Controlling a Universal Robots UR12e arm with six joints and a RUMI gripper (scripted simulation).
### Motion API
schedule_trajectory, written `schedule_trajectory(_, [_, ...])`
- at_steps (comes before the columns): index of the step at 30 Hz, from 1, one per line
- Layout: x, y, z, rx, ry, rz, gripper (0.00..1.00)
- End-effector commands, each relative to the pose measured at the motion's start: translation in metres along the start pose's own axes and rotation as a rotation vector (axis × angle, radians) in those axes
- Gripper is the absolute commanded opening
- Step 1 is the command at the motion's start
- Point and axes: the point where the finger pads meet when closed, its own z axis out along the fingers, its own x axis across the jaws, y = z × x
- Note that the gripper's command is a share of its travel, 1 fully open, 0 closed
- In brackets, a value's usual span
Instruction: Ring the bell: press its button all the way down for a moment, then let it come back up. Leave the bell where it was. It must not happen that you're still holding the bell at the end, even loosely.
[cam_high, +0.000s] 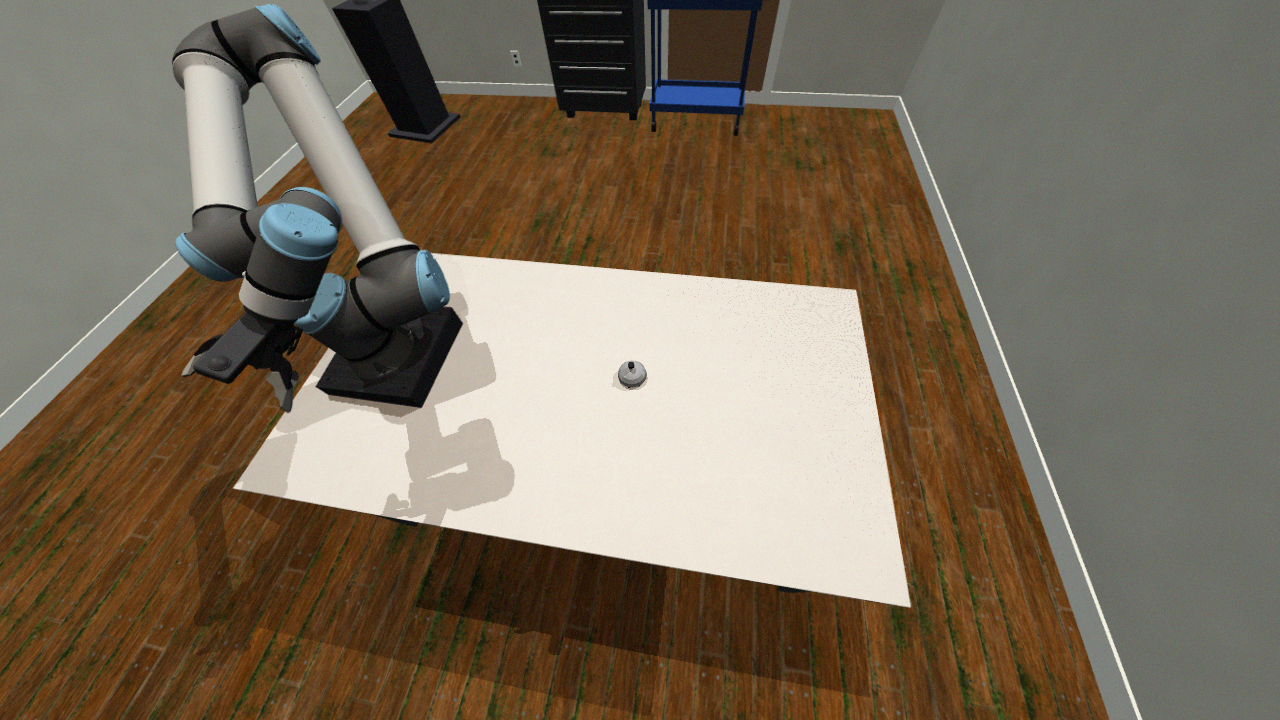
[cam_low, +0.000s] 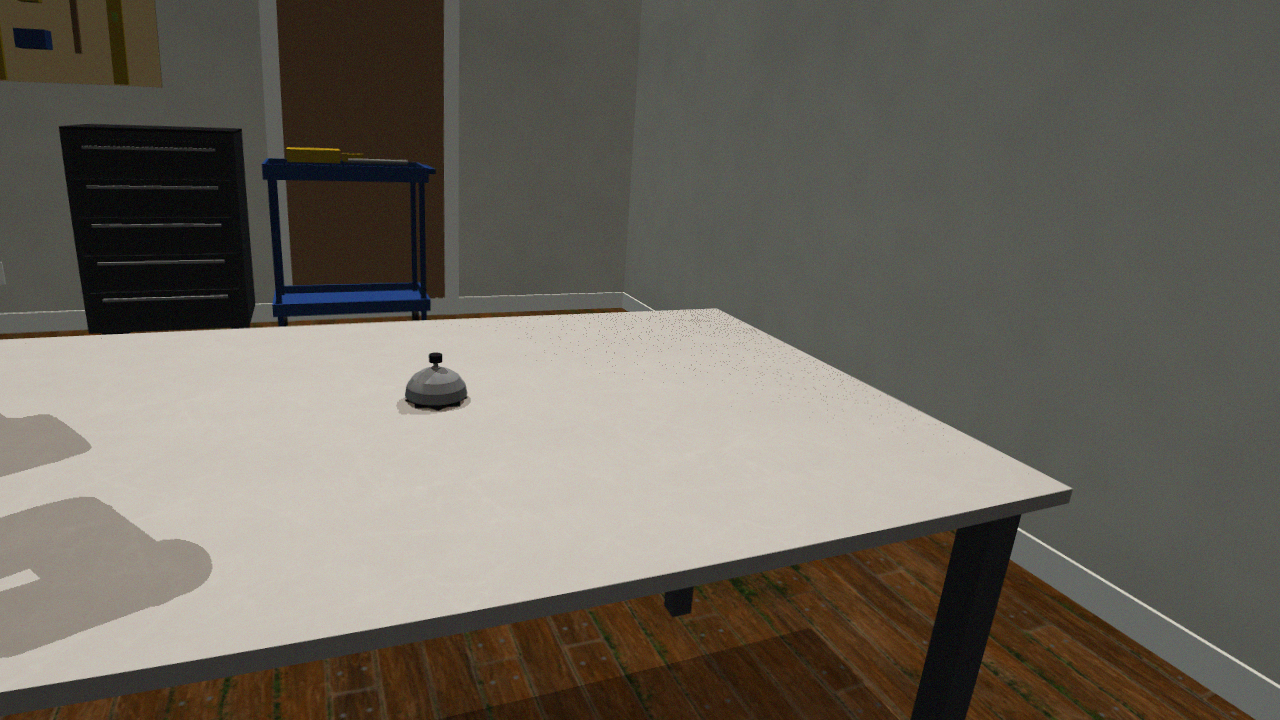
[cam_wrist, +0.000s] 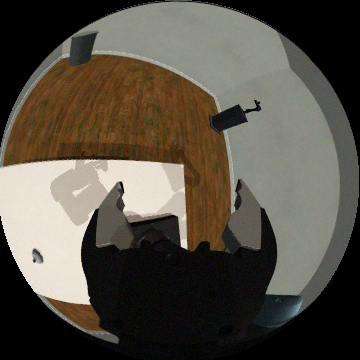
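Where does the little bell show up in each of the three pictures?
Top: the bell sits near the middle of the white table, far from the arm.
Exterior: the bell sits left of centre, in front of the blue cart.
Wrist: a tiny speck at the far left edge.
Shared landmark: the white table.

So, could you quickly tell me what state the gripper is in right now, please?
Gripper: open wide, holding nothing, off the table's corner and far from the bell.

black drawer chest (cam_low: 156, 223), blue cart (cam_low: 347, 170), dark tower (cam_high: 393, 67)
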Motion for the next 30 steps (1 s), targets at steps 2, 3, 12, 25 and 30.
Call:
schedule_trajectory(2, [-0.046,-0.026,-0.019,0.011,-0.094,-0.087,1.00])
schedule_trajectory(3, [-0.056,-0.030,-0.023,0.014,-0.114,-0.107,1.00])
schedule_trajectory(12, [-0.150,-0.057,-0.069,0.031,-0.275,-0.275,1.00])
schedule_trajectory(25, [-0.341,-0.044,-0.181,0.054,-0.552,-0.612,1.00])
schedule_trajectory(30, [-0.382,-0.032,-0.206,0.057,-0.599,-0.676,1.00])
